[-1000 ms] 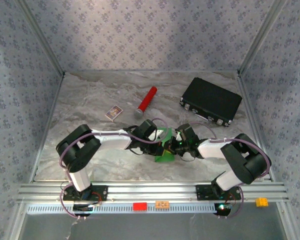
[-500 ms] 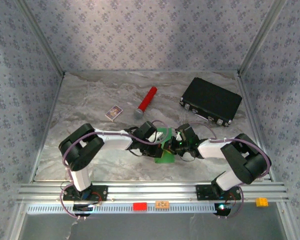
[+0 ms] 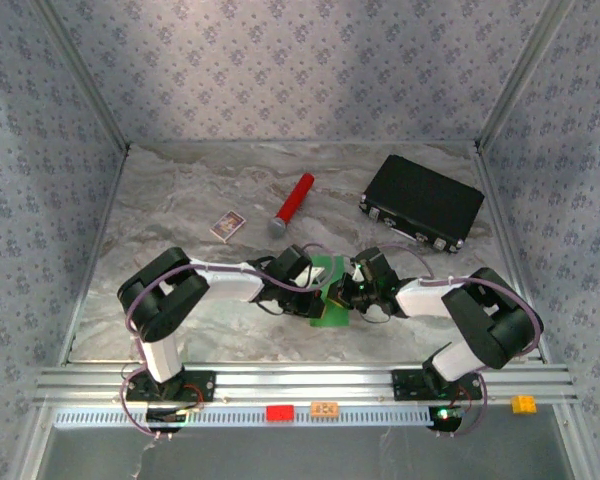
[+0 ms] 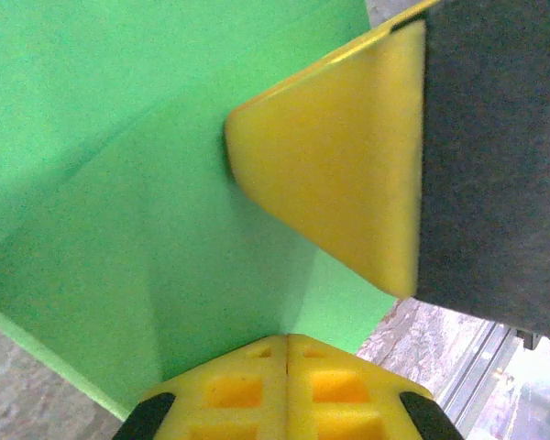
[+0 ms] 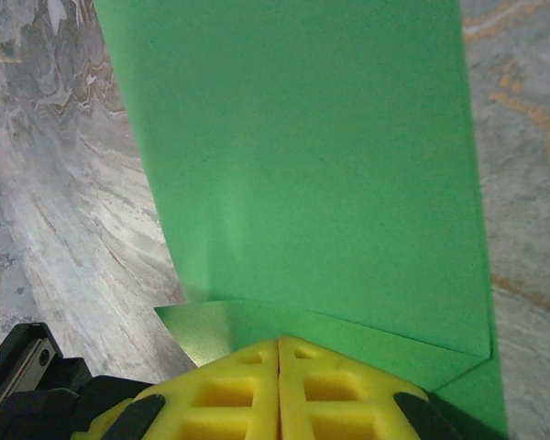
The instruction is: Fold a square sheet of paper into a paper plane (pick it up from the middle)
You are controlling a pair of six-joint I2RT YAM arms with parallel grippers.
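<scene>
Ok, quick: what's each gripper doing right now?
Left gripper: fingers closed, pressing on the green paper.
Right gripper: fingers closed, pressing on the same green paper.

The paper [image 5: 293,156] rises as a broad green sheet from the right gripper [image 5: 278,346], whose yellow fingers [image 5: 243,371] are pressed together at its lower edge. A narrow folded flap runs along that edge. Marbled table [image 5: 64,211] shows on both sides of the paper.
</scene>
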